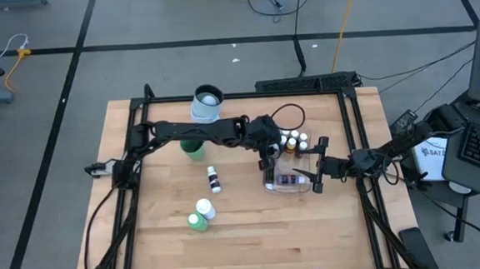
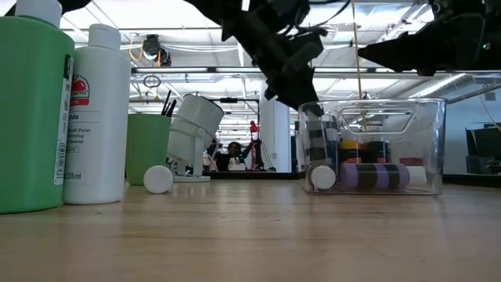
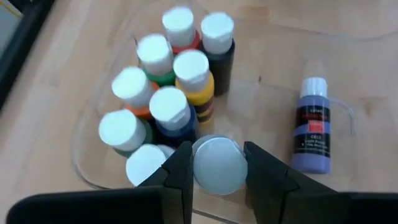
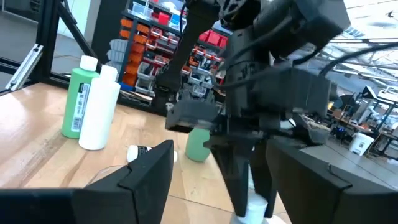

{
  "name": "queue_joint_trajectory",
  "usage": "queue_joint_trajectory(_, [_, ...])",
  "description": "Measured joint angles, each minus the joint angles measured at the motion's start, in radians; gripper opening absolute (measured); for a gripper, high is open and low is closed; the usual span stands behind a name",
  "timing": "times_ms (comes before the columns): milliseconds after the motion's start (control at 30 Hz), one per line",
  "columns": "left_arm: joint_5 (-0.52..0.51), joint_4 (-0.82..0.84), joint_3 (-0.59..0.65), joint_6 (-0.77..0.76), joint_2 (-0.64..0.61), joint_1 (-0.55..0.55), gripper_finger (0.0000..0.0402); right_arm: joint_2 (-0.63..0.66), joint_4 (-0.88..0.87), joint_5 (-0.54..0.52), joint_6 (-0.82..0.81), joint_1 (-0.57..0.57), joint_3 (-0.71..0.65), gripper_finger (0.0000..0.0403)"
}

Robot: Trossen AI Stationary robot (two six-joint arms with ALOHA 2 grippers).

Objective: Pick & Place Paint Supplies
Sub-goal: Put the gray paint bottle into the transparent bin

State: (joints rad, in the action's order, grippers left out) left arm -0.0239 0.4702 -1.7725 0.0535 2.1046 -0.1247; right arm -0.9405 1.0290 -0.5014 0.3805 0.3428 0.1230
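Note:
My left gripper (image 3: 219, 168) reaches into the clear tub (image 1: 303, 187) at the table's middle right and is shut on a tiny white-capped bottle (image 3: 217, 165) with a dark striped body (image 2: 317, 141). Several tiny white-capped bottles (image 3: 168, 74) stand together in the tub's far end. A purple one (image 3: 313, 127) lies on its side on the tub floor. My right gripper (image 1: 317, 165) is open and empty, above the tub's right side. Another tiny bottle (image 1: 214, 179) lies on the table left of the tub. Dark-handled brushes (image 2: 167, 102) stick out of a green cup (image 2: 146, 145). My left gripper pinches the tiny bottle just below its white cap (image 3: 217, 163), between its two fingers (image 3: 181, 171). The fingers come from above, pointing down. The bottle stands upright inside the tub; the lying bottle's cap (image 2: 322, 177) hides its lower end, so whether it rests on the tub floor cannot be told.
A large green bottle (image 1: 197, 223) and a large white bottle (image 1: 204, 208) stand side by side at the near left. A white-and-pale-blue mug (image 1: 207, 103) sits at the far edge, the green cup (image 1: 193, 148) just near of it. Bare wood lies at the near middle.

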Motion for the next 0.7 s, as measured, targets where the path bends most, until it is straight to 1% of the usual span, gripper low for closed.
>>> queue_joint_trajectory(67, [0.019, 0.002, 0.000, -0.003, 0.016, -0.002, 0.0099, 0.000, 0.000, 0.000, 0.000, 0.000, 0.000, 0.0251])
queue_joint_trajectory(433, [0.031, -0.021, 0.000, -0.035, 0.066, -0.023, 0.0102, 0.000, -0.001, 0.000, 0.001, 0.000, 0.000, 0.0238])
queue_joint_trajectory(500, [0.031, -0.017, 0.000, -0.041, 0.066, -0.026, 0.0123, 0.000, -0.002, 0.000, 0.000, 0.000, 0.000, 0.0236])
queue_joint_trajectory(633, [0.019, -0.023, 0.000, -0.041, 0.070, -0.027, 0.0187, 0.000, -0.006, 0.000, -0.001, 0.000, 0.000, 0.0235])
queue_joint_trajectory(700, [0.019, -0.031, 0.000, -0.041, 0.067, -0.027, 0.0210, 0.000, -0.008, 0.000, -0.001, 0.000, 0.000, 0.0235])
